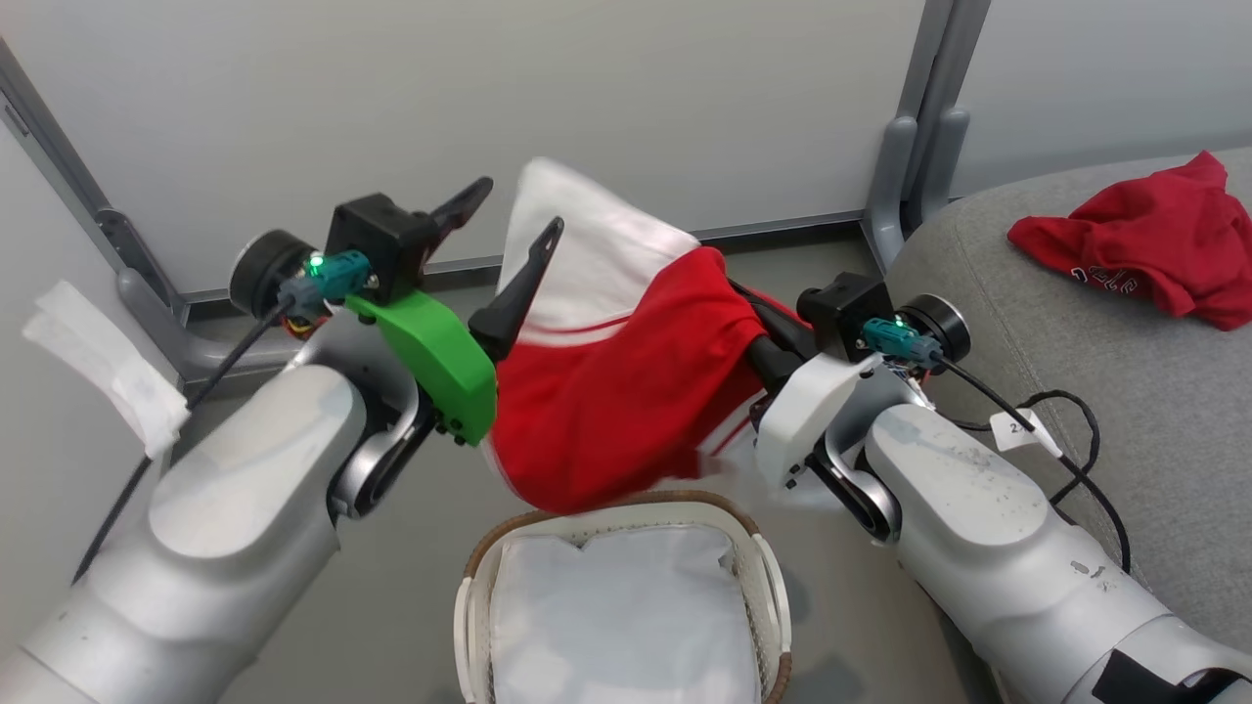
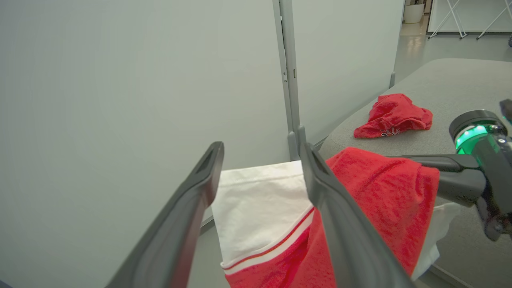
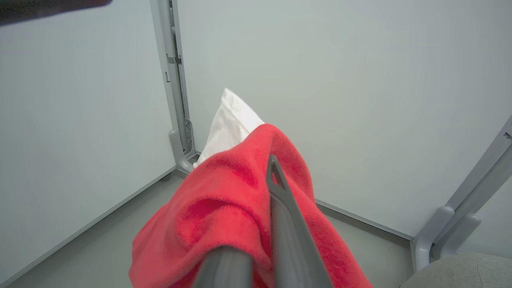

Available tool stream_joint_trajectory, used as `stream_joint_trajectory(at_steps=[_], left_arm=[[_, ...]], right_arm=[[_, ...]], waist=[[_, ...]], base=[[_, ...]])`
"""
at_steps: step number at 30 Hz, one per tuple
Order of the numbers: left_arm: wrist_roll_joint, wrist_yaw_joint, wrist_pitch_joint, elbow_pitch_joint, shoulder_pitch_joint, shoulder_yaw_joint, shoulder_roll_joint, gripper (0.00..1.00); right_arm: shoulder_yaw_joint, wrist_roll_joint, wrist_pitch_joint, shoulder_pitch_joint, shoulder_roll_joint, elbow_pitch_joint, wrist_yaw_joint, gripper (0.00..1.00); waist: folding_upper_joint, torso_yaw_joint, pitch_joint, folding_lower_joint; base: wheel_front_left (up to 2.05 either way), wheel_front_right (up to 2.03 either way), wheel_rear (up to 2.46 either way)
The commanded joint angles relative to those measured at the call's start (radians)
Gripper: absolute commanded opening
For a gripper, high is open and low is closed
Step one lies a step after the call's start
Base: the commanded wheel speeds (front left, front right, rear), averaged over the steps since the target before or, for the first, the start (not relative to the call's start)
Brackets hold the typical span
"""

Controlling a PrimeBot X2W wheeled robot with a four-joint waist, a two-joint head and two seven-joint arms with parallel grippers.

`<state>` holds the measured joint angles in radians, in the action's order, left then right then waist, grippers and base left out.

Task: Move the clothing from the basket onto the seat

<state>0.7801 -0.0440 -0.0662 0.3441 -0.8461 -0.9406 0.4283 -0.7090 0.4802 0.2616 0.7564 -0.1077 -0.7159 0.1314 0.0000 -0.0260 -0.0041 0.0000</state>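
Jersey (image 1: 616, 391) hangs just above the basket (image 1: 626, 508), pinched in the right gripper (image 1: 768, 337). Left gripper (image 1: 520, 205) is spread, empty, beside the white sleeve. T-shirt (image 1: 1144, 244) lies near the seat's (image 1: 1076, 411) far edge. Cloth looks light and limp, so best grabbed at a bunched fold.

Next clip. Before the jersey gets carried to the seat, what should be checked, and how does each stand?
1. Right tool shut on the red jersey with white sleeves: ok.
2. Left tool open, gripping nothing: ok.
3. Jersey hem clear of the white perforated plastic basket with brown rim: cannot tell; they overlap in the head view.
4. Basket holds just the plain white liner: ok.
5. Bare room on the grey fabric seat beside the crumpled red T-shirt with white lettering: ok.
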Motion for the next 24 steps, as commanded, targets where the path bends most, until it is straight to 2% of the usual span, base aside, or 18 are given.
stream_joint_trajectory(at_steps=[1, 12, 24], left_arm=[[0.003, 0.006, -0.019, 0.005, 0.032, -0.006, -0.007, 1.0], [-0.013, 0.023, -0.14, 0.031, 0.181, -0.063, -0.097, 1.0], [-0.03, 0.016, -0.185, 0.081, 0.253, -0.096, -0.177, 1.0]], right_arm=[[0.016, -0.013, 0.005, -0.02, -0.004, 0.007, -0.001, 0.0], [0.175, -0.082, 0.005, -0.096, -0.036, 0.048, -0.001, 0.0], [0.312, -0.156, 0.005, -0.179, -0.061, 0.127, -0.001, 0.0]], waist=[[0.0, -0.001, 0.002, 0.0], [0.0, -0.028, 0.018, 0.0], [0.0, -0.111, 0.045, 0.0]], base=[[0.0, 0.0, 0.0], [0.0, 0.0, 0.0], [0.0, 0.0, 0.0]])
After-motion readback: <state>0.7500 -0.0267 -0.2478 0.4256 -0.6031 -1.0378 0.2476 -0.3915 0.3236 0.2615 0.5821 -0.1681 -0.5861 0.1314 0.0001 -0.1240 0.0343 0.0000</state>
